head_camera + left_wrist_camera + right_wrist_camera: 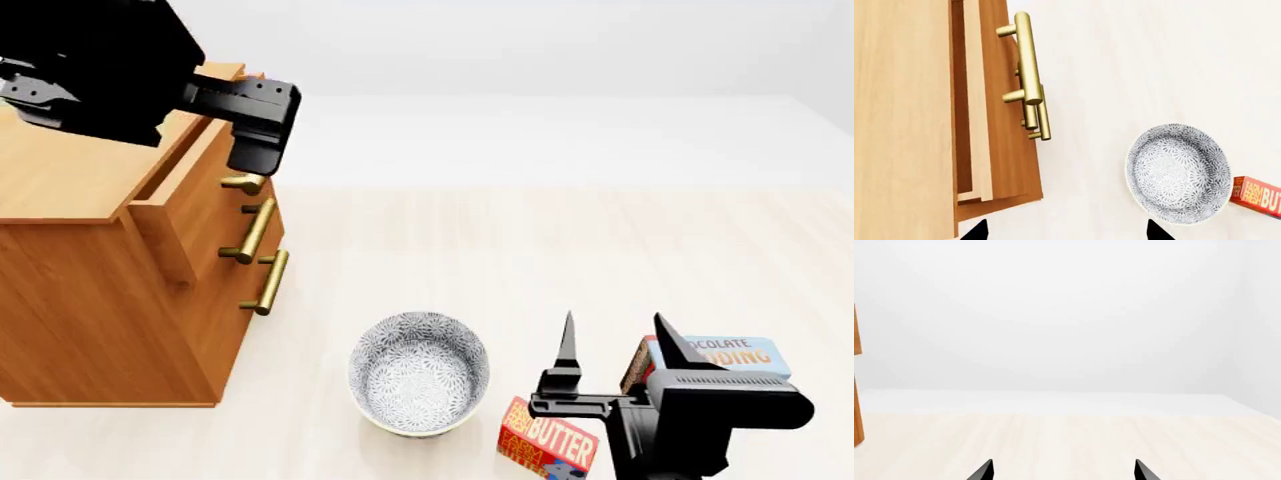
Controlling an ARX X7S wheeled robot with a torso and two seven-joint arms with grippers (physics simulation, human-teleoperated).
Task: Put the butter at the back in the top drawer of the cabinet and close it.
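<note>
Head view puts the butter on the floor just below and slightly left of the right end effector, prongs spread, empty; the left end effector, state untellable, hangs far off by the top drawer.

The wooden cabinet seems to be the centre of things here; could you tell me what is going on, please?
The robot's left gripper hangs above the brass bar handle of the light brown wooden cabinet's top drawer, which is pulled out a little. The red and yellow butter carton lies on the pale floor beside the patterned grey bowl. The right gripper is open and empty, its fingers pointing forward beside the butter.
</note>
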